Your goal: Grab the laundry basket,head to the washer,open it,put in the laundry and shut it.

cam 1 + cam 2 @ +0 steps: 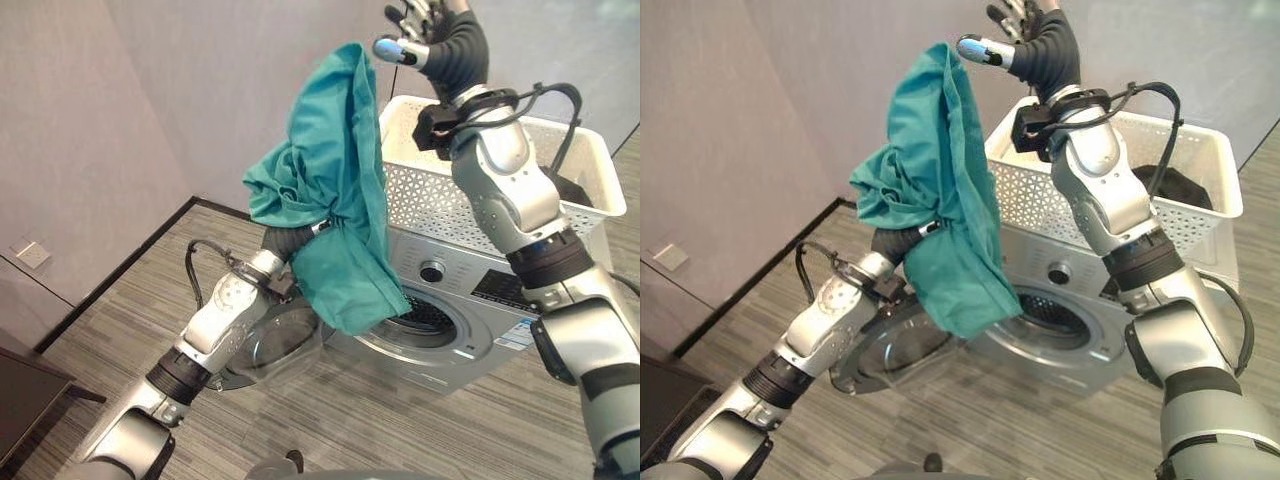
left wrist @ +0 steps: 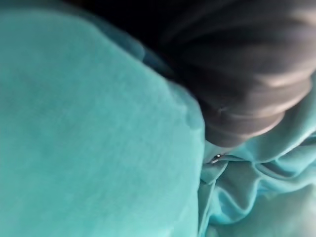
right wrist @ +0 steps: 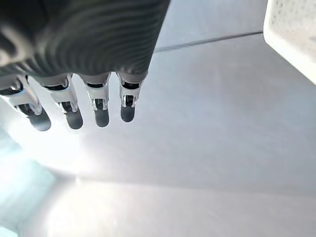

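Note:
A teal cloth (image 1: 335, 190) hangs draped over my left hand (image 1: 284, 242), whose fingers are buried in it. It dangles in front of the washer (image 1: 455, 262). The washer's round door (image 1: 268, 348) stands swung open to the left, and the drum opening (image 1: 425, 315) is partly behind the cloth's lower end. A white perforated laundry basket (image 1: 430, 195) sits on top of the washer with dark laundry (image 1: 1170, 185) inside. My right hand (image 1: 428, 22) is raised high above the basket, open, fingers (image 3: 101, 106) straight and holding nothing. Its thumb is close beside the cloth's top edge.
Grey walls stand behind the washer, with a socket (image 1: 33, 254) low on the left wall. A dark piece of furniture (image 1: 25, 400) stands at the lower left. Striped grey carpet (image 1: 380, 420) lies in front of the washer.

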